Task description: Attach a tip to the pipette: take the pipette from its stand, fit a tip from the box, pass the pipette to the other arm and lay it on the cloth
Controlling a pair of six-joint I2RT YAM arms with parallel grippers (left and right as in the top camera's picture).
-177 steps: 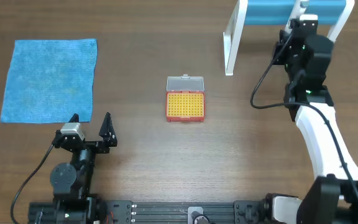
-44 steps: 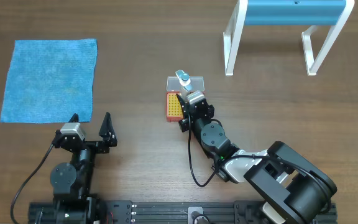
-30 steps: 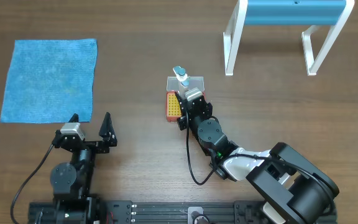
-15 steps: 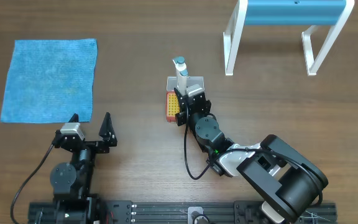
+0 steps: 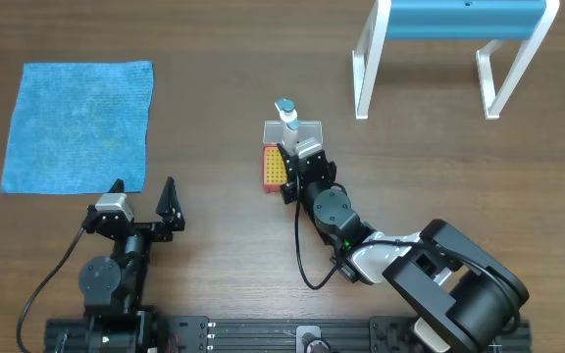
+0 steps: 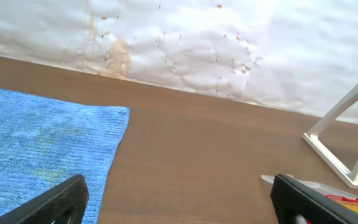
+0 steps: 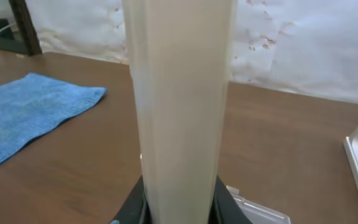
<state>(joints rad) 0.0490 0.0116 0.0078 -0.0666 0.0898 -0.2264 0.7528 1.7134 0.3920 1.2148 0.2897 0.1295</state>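
Note:
My right gripper (image 5: 297, 157) is shut on the white pipette (image 5: 286, 116), holding it upright over the tip box (image 5: 274, 170) at the table's middle. The pipette's blue-capped top points up toward the camera. In the right wrist view the pipette body (image 7: 179, 106) rises straight out from between the fingers. The box shows yellow tips in an orange rack, with its clear lid (image 5: 308, 128) open behind. The blue cloth (image 5: 78, 126) lies flat at the far left. My left gripper (image 5: 143, 188) rests open near the cloth's near right corner, with nothing between its fingers (image 6: 48, 202).
The pipette stand (image 5: 464, 18), blue on top with white legs, is at the back right with nothing hanging on it. One white leg (image 6: 347, 143) appears in the left wrist view. Bare wooden table lies between the cloth and the tip box.
The right arm came from the stand to the tip box carrying the pipette. In the last half second the pipette's top shifted slightly nearer. The left arm has kept still.

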